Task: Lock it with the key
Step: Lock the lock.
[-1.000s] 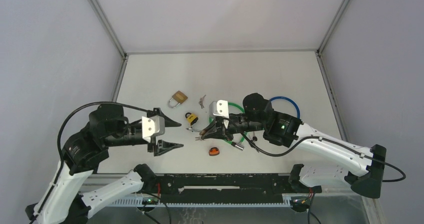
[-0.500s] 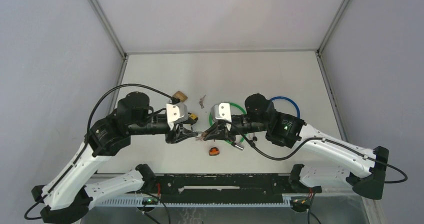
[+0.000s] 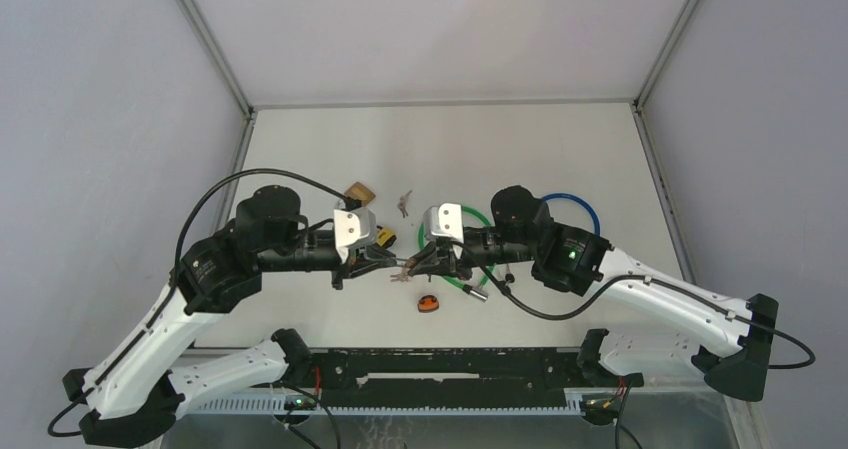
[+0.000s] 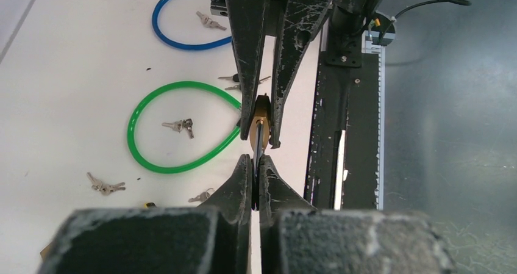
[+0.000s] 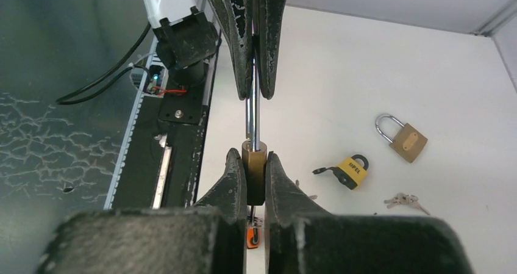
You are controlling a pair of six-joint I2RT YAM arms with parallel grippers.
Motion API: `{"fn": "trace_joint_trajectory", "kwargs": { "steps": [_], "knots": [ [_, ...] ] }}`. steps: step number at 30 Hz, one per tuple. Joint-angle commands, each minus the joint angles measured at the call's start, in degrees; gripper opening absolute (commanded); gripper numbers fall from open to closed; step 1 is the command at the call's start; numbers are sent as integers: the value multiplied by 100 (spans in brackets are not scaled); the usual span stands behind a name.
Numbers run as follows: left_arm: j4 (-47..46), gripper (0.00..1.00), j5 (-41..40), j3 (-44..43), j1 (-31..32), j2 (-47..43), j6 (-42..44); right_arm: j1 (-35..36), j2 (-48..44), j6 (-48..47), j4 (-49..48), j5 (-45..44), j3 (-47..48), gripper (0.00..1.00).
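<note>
A brass padlock (image 5: 255, 177) is held off the table by its body, with my right gripper (image 5: 253, 157) shut on it. Its silver shackle (image 5: 252, 124) points at my left gripper (image 4: 256, 164), which is shut on the shackle's end. In the top view the two grippers meet tip to tip, left (image 3: 395, 262) and right (image 3: 421, 261). A thin dark piece sticks out under the padlock's body in the right wrist view. Whether it is the key, I cannot tell. A small bunch of keys (image 3: 400, 276) shows just below the meeting point.
On the table lie a second brass padlock (image 5: 402, 138), a yellow padlock (image 5: 352, 170), loose keys (image 5: 405, 201), a green cable loop (image 4: 183, 124), a blue cable loop (image 4: 189, 18) and a small orange thing (image 3: 428, 304). A black rail (image 3: 450, 369) runs along the front edge.
My left arm swung in from the left with its gripper open, reached the padlock held by the right gripper, and shut on the shackle. The right arm stayed put.
</note>
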State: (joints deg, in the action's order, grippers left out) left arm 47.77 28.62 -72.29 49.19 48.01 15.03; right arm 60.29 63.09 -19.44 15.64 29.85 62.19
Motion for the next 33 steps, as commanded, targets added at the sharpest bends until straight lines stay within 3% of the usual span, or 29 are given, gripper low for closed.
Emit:
{"fn": "trace_joint_trajectory", "kwargs": {
  "steps": [1, 2, 4, 11, 15, 16, 18, 23, 33],
  "knots": [
    [-425, 0, -477, -63, 63, -31, 72, -80, -183, 94, -331, -491, 223, 24],
    [-577, 0, -636, -110, 75, -55, 164, -129, -187, 84, -246, -526, 222, 38],
    [-750, 0, -762, -247, 81, -65, 348, -197, -237, 111, -93, -390, 202, 49],
    [-911, 0, -884, -348, 140, -90, 648, -529, -803, 310, -814, -172, -591, 61],
    [-1127, 0, -784, -555, 140, -72, 113, -1173, -1100, 1150, -1856, 593, -1131, 67],
    [-1253, 0, -729, -522, 143, -124, -90, -1340, -1152, 1443, -2174, 760, -1271, 72],
    [-1720, 0, -648, -322, 136, -294, -535, -1585, -1241, 2074, -2863, 882, -1488, 98],
    [-2605, 0, -348, 327, 140, -626, -1362, -1791, -1452, 3243, -3944, 1054, -1863, 99],
    [-3886, 0, 75, 953, 135, -827, -1682, -1835, -1485, 3752, -4160, 1613, -1797, 98]
  ]
}}
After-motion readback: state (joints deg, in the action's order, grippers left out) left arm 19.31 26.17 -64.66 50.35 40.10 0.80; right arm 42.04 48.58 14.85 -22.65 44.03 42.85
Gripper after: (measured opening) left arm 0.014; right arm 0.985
